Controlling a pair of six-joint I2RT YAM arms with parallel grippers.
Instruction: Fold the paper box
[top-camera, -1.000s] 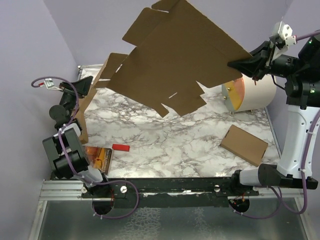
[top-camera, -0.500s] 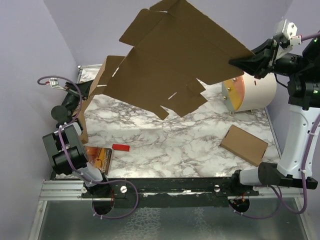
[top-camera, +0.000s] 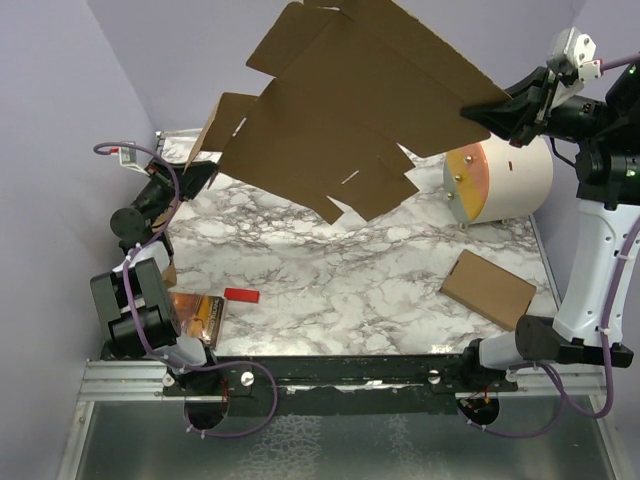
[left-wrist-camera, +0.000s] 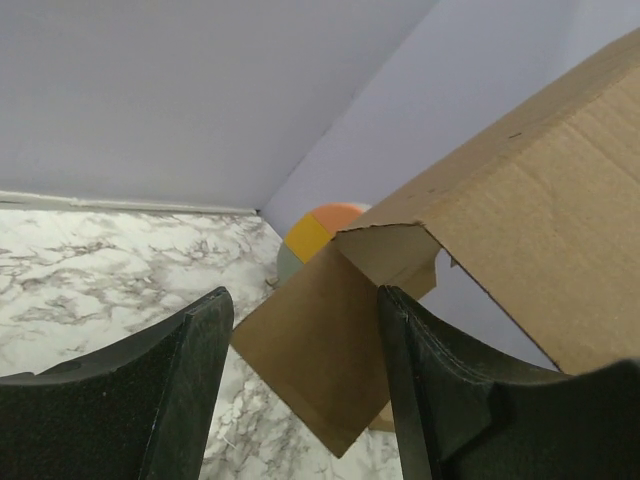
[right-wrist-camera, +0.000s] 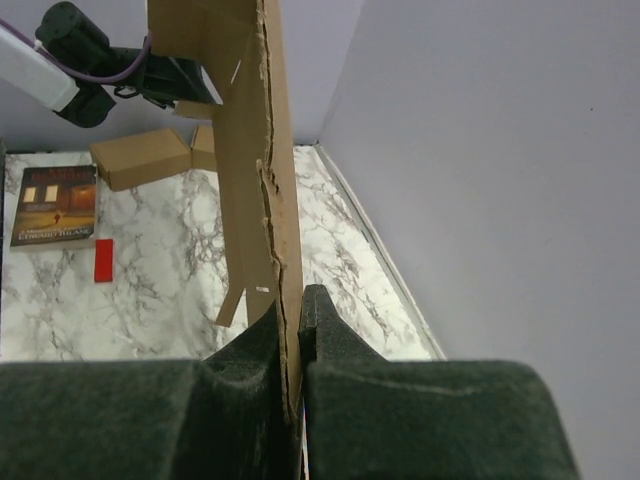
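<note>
The paper box (top-camera: 350, 110) is a large flat brown cardboard sheet with flaps and tabs, hanging tilted above the back of the table. My right gripper (top-camera: 478, 112) is shut on its right edge; in the right wrist view the fingertips (right-wrist-camera: 292, 330) pinch the cardboard (right-wrist-camera: 250, 150) edge-on. My left gripper (top-camera: 195, 178) is open, just below the sheet's left flap (top-camera: 225, 120). In the left wrist view a corner flap (left-wrist-camera: 320, 340) shows between the spread fingers (left-wrist-camera: 305, 390), beyond their tips and not touched.
A cream cylinder with an orange end (top-camera: 500, 180) lies at the back right. A small flat cardboard box (top-camera: 488, 290) rests at the right. A book (top-camera: 195, 318) and a red block (top-camera: 241, 295) lie front left. Small brown boxes (right-wrist-camera: 140, 158) sit near the left wall.
The right gripper has risen a little and carried the sheet upward and toward the back. The left arm has moved toward the middle, bringing its open gripper closer under the left flap.
</note>
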